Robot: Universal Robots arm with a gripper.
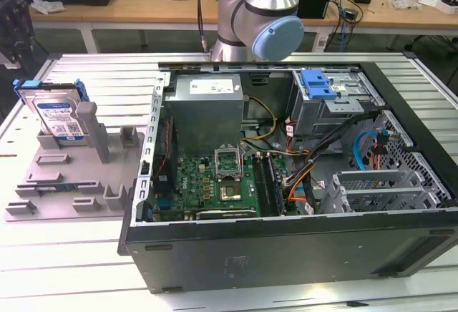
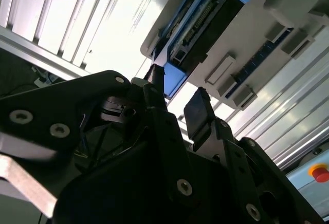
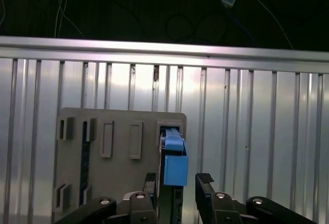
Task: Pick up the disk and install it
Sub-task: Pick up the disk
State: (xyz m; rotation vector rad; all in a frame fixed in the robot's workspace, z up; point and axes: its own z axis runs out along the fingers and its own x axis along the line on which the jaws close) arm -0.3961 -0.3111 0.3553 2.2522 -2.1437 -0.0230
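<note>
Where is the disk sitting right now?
On the exterior view's left, the disk stands in the grey fixture, beside the open computer case.

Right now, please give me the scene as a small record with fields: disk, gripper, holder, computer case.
computer case: open, inside visible
grey holder: on the ribbed table, at the exterior view's left of the computer case
disk: standing on edge in the grey holder, not picked up
gripper: open, fingers either side of the disk, apparently not touching it
</note>
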